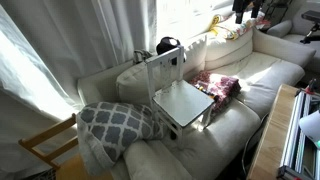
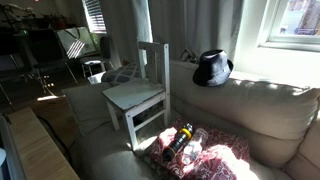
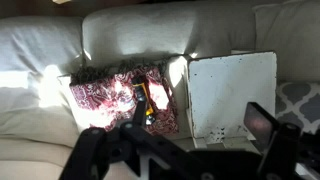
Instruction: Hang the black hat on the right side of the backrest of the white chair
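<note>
The black hat (image 1: 168,45) lies on top of the sofa's back cushion, just behind the white chair's top rail. In an exterior view the hat (image 2: 212,68) sits apart from the chair, to its right. The white chair (image 1: 180,98) (image 2: 138,95) stands on the sofa seat, its slatted backrest (image 2: 153,62) upright. The wrist view looks down on the chair's square seat (image 3: 232,95). My gripper (image 3: 198,130) is open and empty, high above the seat's rear edge. The hat is out of the wrist view.
A red patterned cloth (image 3: 110,95) (image 2: 205,160) with a yellow-and-black object (image 3: 142,98) lies on the sofa beside the chair. A grey-and-white cushion (image 1: 115,122) and a bare wood chair (image 1: 45,145) are on its other side. A wooden table (image 1: 275,140) fronts the sofa.
</note>
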`<state>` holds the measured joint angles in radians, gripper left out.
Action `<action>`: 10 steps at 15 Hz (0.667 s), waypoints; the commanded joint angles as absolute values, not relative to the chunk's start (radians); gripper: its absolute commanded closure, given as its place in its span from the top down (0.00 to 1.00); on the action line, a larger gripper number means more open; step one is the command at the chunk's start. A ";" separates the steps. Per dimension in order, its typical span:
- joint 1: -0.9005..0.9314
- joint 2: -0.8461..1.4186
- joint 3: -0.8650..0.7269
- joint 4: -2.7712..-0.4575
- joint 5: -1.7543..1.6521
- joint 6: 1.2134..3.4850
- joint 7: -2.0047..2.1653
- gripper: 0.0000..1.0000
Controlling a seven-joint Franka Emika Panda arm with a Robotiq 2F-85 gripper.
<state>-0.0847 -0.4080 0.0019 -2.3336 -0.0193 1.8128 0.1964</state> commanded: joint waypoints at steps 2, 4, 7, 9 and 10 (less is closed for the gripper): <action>-0.080 -0.408 -0.002 -2.332 -0.021 1.811 0.197 1.00; -0.080 -0.408 -0.002 -2.332 -0.021 1.811 0.197 1.00; -0.083 -0.373 -0.010 -2.321 -0.011 1.838 0.196 1.00; -0.083 -0.274 -0.031 -2.300 0.014 2.024 0.169 1.00; -0.078 -0.229 -0.040 -2.280 0.030 2.111 0.150 1.00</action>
<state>-0.0846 -0.3759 -0.0094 -2.3325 -0.0102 1.9164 0.1917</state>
